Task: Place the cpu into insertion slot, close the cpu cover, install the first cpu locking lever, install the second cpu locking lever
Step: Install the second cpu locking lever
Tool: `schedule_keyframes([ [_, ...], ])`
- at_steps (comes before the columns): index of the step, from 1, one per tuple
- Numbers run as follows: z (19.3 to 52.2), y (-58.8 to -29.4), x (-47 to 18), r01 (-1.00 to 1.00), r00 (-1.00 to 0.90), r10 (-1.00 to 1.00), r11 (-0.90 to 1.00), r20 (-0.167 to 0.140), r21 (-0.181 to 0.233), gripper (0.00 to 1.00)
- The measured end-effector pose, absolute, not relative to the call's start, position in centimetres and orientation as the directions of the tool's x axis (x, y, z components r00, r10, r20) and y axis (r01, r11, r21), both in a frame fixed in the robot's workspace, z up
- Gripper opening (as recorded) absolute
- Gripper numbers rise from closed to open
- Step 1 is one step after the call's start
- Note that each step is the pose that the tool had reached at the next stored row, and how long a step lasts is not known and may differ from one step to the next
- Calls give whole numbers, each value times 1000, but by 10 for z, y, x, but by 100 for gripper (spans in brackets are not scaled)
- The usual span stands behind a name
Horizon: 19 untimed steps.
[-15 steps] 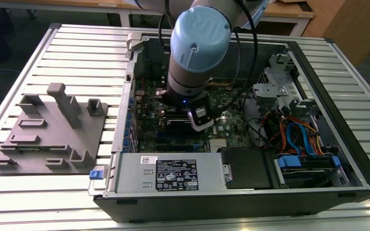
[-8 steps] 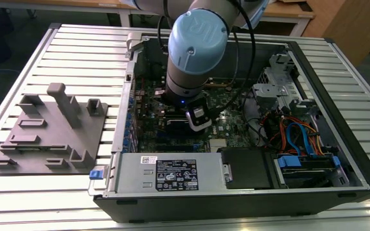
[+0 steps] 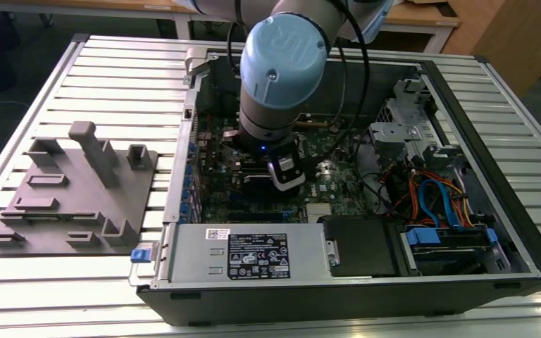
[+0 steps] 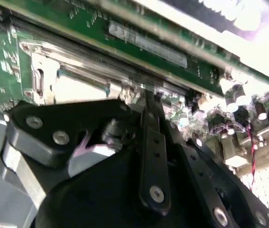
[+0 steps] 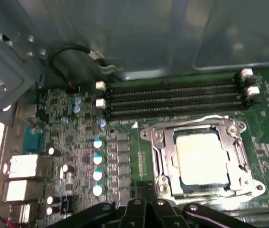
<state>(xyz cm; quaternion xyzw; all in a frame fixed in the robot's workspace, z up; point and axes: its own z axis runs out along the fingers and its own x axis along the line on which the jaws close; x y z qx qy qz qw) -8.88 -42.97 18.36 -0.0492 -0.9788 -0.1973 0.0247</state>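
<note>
In the first wrist view the cpu (image 5: 201, 156), a pale silvery square, lies in the insertion slot (image 5: 243, 186). The cpu cover (image 5: 165, 154), a silvery frame, lies down around it. A thin wire lever (image 5: 205, 118) runs along the side nearest the memory slots. My gripper (image 5: 146, 186) sits just off the socket's corner with its black fingers together and nothing seen between them. In the second wrist view the fingertips (image 4: 149, 102) meet right at the edge of the bright metal cover (image 4: 44, 64). In the exterior view the gripper (image 3: 284, 184) reaches down inside the computer case, with the arm hiding the socket.
Long black memory slots (image 5: 172, 99) run beside the socket, and blue-topped capacitors (image 5: 97, 159) stand on its other side. The grey power supply box (image 3: 247, 255), a drive cage with cables (image 3: 430, 201) and the case walls (image 3: 496, 176) hem the arm in. A grey fixture plate (image 3: 64, 204) lies outside.
</note>
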Motion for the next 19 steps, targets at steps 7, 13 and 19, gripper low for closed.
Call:
schedule_keyframes([
  [7, 185, -430, -91, 107, -994, 87, 916, 68, 387, 10],
  [13, 197, -430, -92, 107, -994, 87, 916, 68, 387, 10],
  [19, 215, -430, -93, 108, -994, 88, 916, 68, 387, 10],
])
